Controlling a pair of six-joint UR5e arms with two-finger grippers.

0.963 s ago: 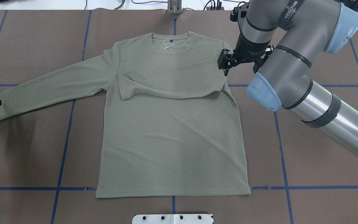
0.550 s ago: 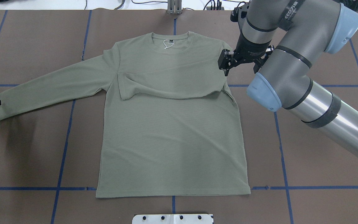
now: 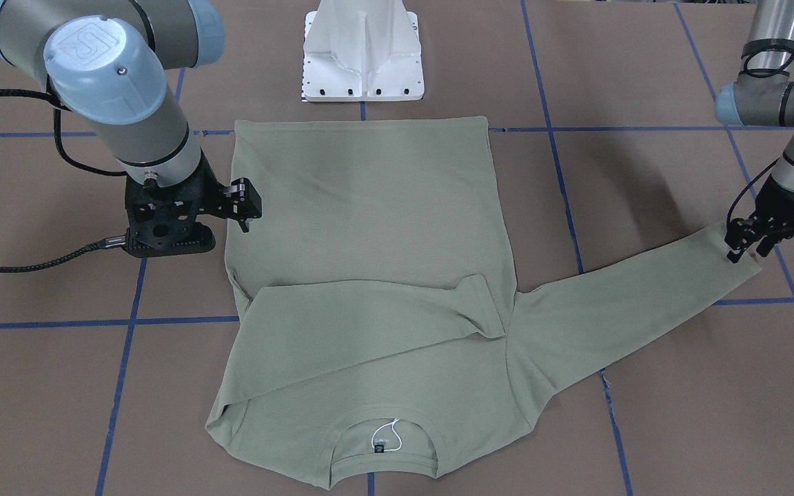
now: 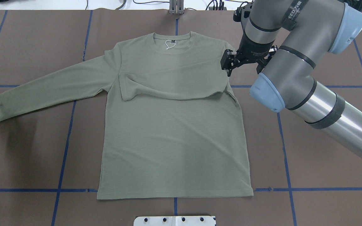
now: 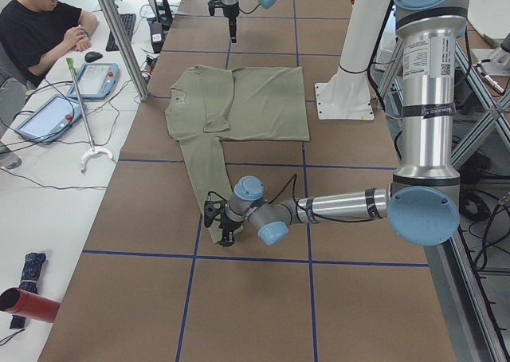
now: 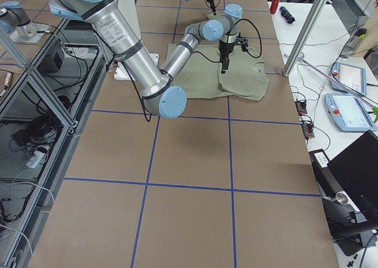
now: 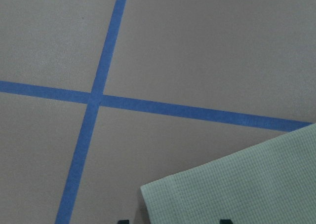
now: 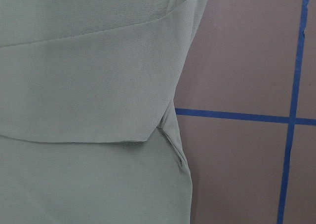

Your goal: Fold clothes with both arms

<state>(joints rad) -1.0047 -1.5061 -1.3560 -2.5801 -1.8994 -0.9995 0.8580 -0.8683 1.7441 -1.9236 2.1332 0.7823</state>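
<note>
Two black pincers gaped empty, left gripper [image 3: 746, 249] over the cuff [image 7: 232, 194], right gripper [image 4: 244, 64] beside the limp, light sage-green knit shirt [image 4: 174, 138]; I'd have pinched that cuff.

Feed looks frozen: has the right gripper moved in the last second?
No. The right gripper sits at the same spot beside the shirt's shoulder, just beyond the blue tape line.

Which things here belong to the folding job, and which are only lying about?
Job in hand:
- shirt
- left gripper, at the cuff
- right gripper, beside the folded sleeve

Lying about:
- white base
- tablets on the side desk
- red cylinder
</note>
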